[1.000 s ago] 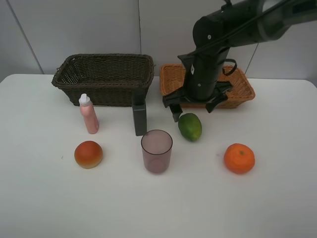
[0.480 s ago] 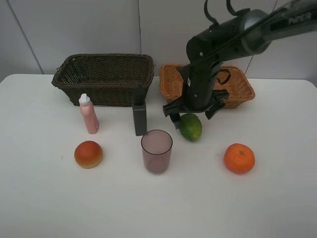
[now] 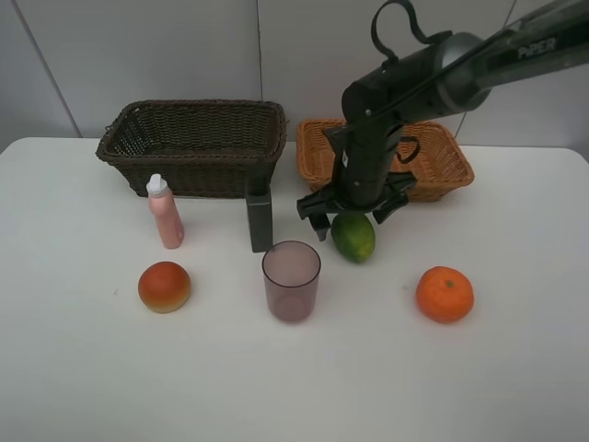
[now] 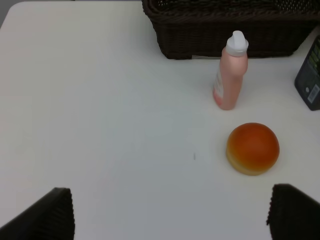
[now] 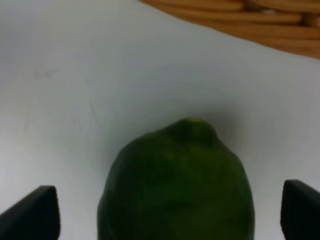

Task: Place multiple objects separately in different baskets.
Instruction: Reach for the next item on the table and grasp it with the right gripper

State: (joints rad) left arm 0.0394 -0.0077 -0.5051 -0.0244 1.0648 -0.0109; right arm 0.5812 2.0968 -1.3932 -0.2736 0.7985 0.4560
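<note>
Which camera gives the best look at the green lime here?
The right wrist view: the lime fills the frame, sitting between the fingertips of the open right hand. The exterior high view shows it small, its top partly behind the hand. The left wrist view misses it.

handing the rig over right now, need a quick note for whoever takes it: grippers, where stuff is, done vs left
Left gripper: open, empty, over the table short of the bun.
Right gripper: open, jaws either side of the lime, not closed on it.
Also on the table: pink bottle, dark grey box, purple cup, orange.
Dark brown basket and light basket at the back; no item in either.
Done: nothing placed. Left: grasp the lime, then sort all six.
</note>
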